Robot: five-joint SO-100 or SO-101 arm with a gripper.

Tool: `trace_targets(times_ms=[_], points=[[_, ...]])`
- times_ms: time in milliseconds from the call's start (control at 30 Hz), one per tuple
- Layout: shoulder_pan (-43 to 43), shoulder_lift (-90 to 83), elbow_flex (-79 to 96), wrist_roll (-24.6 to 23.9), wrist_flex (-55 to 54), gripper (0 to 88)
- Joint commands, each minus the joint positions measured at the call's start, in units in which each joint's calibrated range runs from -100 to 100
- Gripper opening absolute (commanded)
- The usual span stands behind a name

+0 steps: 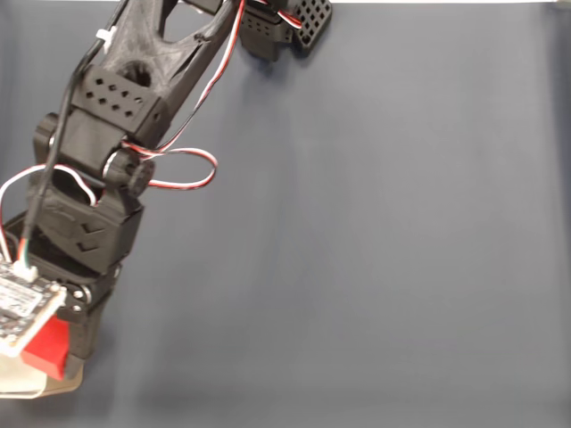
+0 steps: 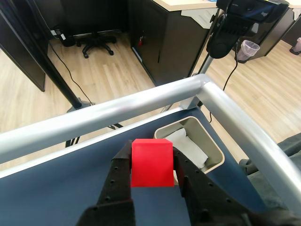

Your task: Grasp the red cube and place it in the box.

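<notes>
So the grab part looks sorted. Closest to the wrist cam, the gripper [image 2: 153, 172] has its two black fingers [image 2: 120, 176] clamped on either side of the red cube [image 2: 151, 162], and the cube is clearly up off the table, sitting snug between them. No sign of slipping that I can see; it looks square in the grip.

Just past the cube, a bit to the right in the wrist view, is the box [image 2: 214, 150], the tan one with the white inside. It's open and looks like it has something pale lining it, can't tell what. It sits in the corner of the dark blue table [image 2: 70, 183], right up against the silver rail [image 2: 117, 110] running around the edge. Beyond that it's just office floor and a chair base.

The fixed view backs this up: the arm reaches down to the bottom left corner, the cube [image 1: 46, 349] peeks out red under the wrist, and a bit of the box [image 1: 70, 382] edge shows just beneath it.

My read: pickup done, carry mostly done. What's left is getting the cube properly over the opening, letting go, and backing off.
</notes>
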Motion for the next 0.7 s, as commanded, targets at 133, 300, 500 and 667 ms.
trace_targets(times_ms=[133,300,500,667], points=[[2.6,2.6,-6.8,-0.3,-3.0,7.3],[3.5,4.8,-9.3,-0.5,-3.8,7.3],[4.6,7.1,-11.1,-0.8,-4.7,7.2],[5.4,9.1,-12.7,-1.4,-5.5,7.1]])
